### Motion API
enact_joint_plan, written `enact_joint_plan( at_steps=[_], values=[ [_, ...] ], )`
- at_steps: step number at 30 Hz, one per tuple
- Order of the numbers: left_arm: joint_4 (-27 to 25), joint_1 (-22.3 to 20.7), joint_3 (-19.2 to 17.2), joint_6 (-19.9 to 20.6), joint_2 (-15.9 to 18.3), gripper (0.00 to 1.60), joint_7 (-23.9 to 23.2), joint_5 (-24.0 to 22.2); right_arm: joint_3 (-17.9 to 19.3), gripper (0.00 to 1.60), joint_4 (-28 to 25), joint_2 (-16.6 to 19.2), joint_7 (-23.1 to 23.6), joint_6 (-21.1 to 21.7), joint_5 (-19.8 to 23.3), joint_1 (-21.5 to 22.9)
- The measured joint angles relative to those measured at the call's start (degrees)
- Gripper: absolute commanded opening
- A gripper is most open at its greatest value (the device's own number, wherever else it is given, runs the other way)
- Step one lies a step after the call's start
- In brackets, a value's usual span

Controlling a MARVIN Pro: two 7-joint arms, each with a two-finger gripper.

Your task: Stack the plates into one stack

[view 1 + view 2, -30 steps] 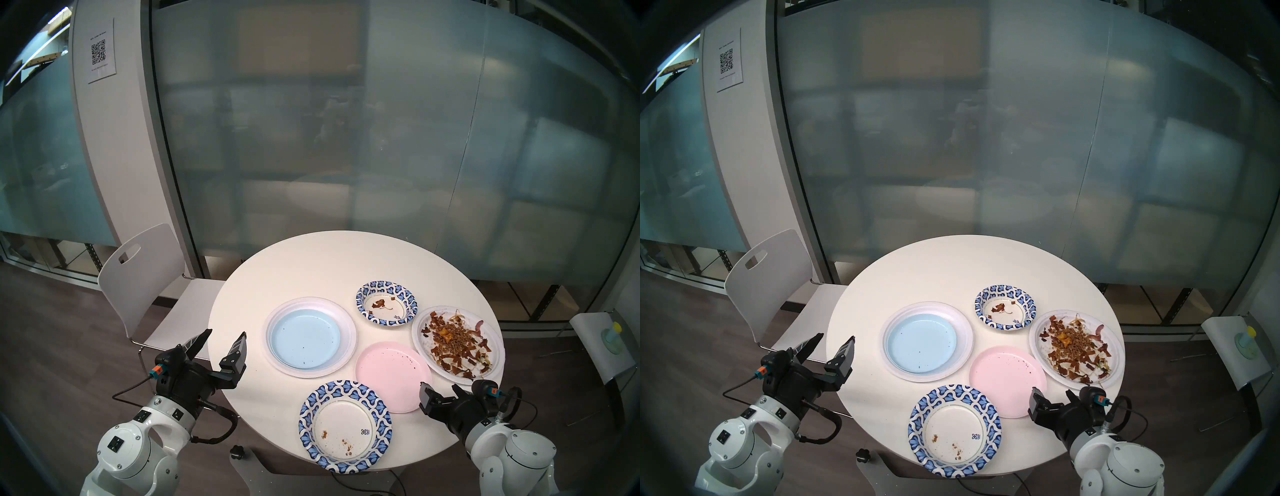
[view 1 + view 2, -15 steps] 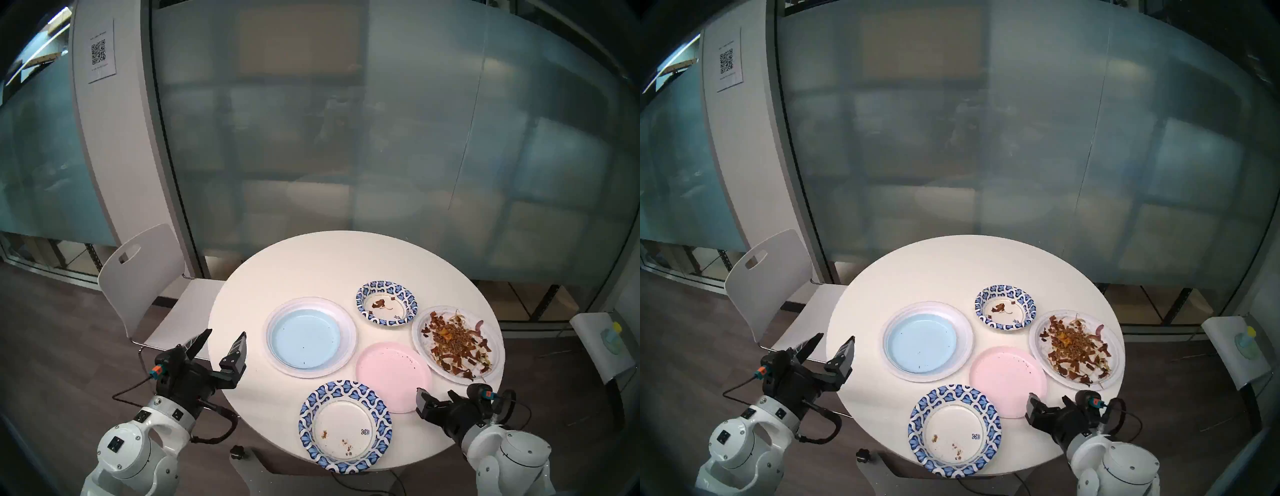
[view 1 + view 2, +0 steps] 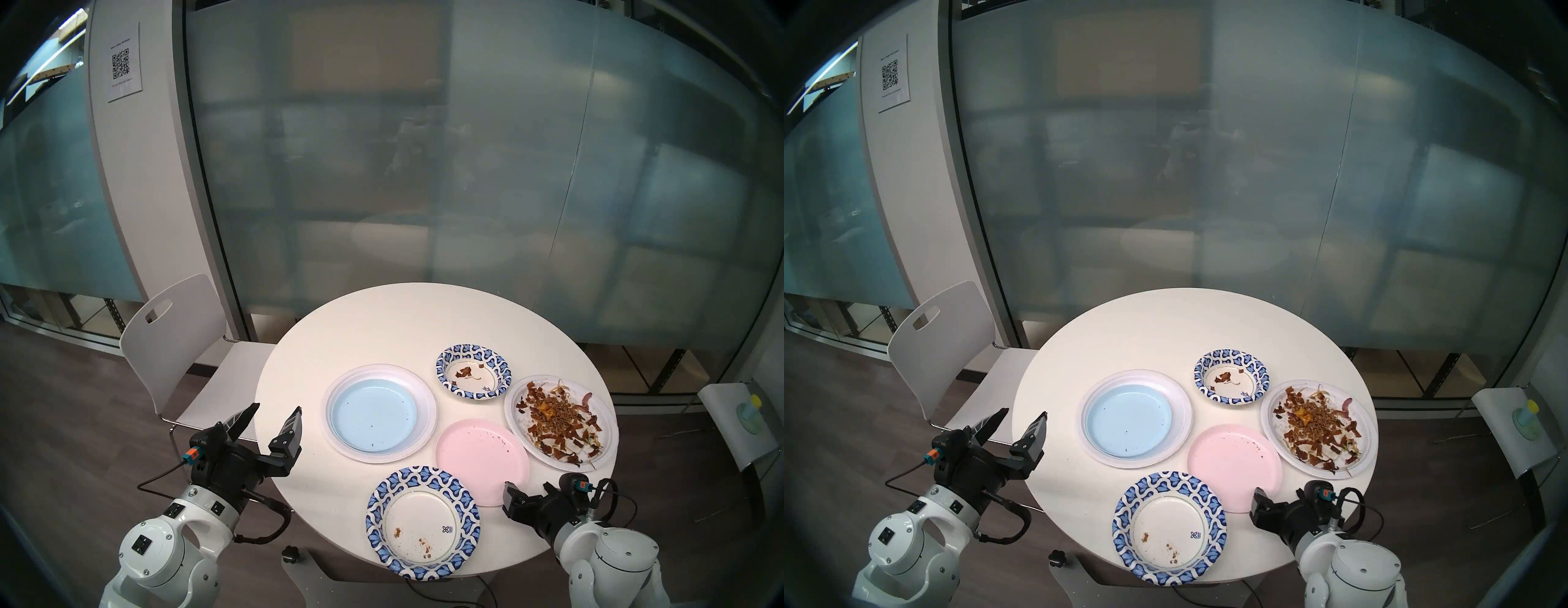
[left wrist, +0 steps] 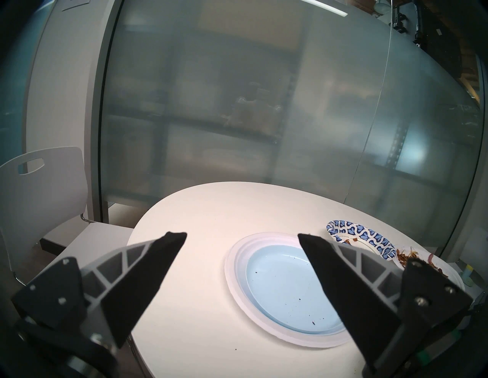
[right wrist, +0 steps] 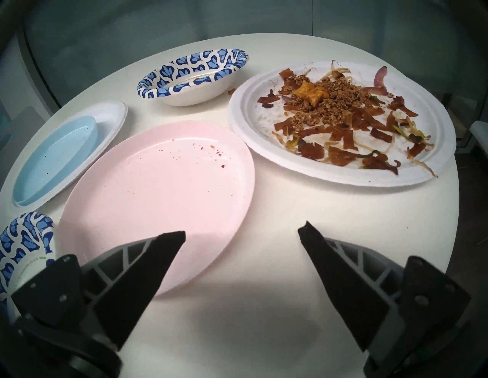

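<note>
Pink plate [image 5: 158, 190] fills the right wrist view, just beyond the released right end effector [image 5: 241, 232]; the head and left wrist views show the left end effector [image 3: 275, 412], also released.

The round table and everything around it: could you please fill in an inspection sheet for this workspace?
Surface: round white table, a few crumbs.
Job's things: pale blue plate nested in a white plate; pink plate; patterned bowl with scraps; patterned plate with crumbs; second white plate covered in food leftovers.
Clutter: nothing seen beyond the leftovers.
Grippers: left gripper open, empty, at the table's left edge; right gripper open, empty, by the pink plate's near rim.
Cables: black cable looped at the left wrist.
Surroundings: white chair, frosted glass wall, QR sign.
</note>
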Motion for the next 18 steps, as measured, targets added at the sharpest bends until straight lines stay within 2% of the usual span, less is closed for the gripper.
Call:
enact_joint_plan(
  at_steps=[18],
  values=[
    [0.0, -0.07, -0.16, 0.08, -0.42, 1.6, -0.35, 0.25, -1.21, 1.6, 2.41, 1.6, -1.18, 3.22, -2.52, 4.31]
  ],
)
